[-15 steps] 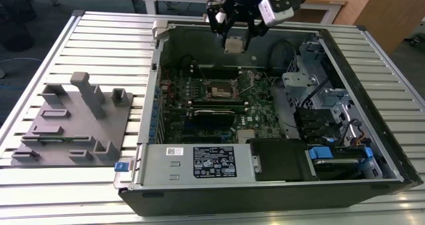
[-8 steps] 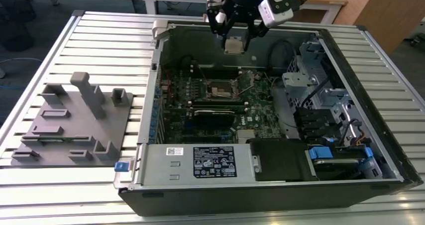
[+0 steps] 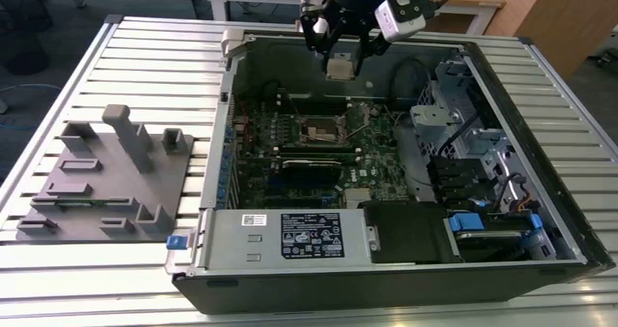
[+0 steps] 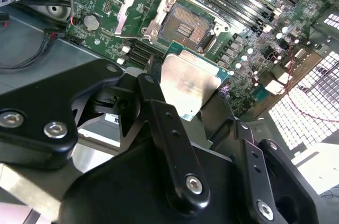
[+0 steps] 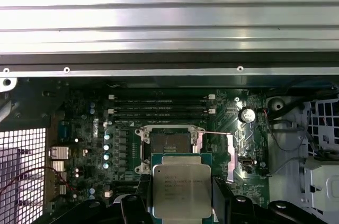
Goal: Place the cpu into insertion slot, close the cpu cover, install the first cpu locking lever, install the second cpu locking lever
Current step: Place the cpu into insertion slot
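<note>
The cpu (image 4: 188, 86), flat, square, dull silver, is clamped in my gripper (image 4: 184, 102), held above the open insertion slot (image 4: 186, 26).

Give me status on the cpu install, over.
Gripper shut on flat square silver-grey cpu, held above green motherboard. Square dark insertion slot empty, silver frame cpu cover open. Nothing between cpu and slot.

PSU label (image 3: 311, 234) txt illegible.
</note>
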`<state>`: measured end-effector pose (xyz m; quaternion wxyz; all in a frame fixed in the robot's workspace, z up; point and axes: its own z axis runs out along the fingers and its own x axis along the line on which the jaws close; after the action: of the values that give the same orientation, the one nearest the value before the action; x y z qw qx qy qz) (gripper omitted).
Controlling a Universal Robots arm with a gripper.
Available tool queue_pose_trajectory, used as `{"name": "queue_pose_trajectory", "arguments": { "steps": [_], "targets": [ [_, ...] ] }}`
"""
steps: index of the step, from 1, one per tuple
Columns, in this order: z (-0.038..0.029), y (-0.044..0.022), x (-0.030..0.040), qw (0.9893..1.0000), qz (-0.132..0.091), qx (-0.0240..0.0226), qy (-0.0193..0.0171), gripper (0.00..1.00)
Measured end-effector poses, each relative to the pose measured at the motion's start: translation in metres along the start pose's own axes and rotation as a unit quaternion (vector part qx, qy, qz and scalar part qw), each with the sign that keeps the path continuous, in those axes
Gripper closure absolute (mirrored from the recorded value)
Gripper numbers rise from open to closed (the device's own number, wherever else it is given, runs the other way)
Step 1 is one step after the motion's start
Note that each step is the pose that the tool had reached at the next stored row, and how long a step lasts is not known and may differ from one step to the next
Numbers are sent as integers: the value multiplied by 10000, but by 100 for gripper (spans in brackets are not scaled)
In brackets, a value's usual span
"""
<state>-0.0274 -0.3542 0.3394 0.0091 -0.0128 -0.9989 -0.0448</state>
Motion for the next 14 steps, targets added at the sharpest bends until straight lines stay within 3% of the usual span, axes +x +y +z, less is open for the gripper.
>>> {"name": "queue_pose_trajectory", "arguments": {
  "steps": [7,14],
  "targets": [
    [4,0,0,10000,0,-1,0,46],
    [85,-8,-2,10000,0,0,0,46]
  ]
}}
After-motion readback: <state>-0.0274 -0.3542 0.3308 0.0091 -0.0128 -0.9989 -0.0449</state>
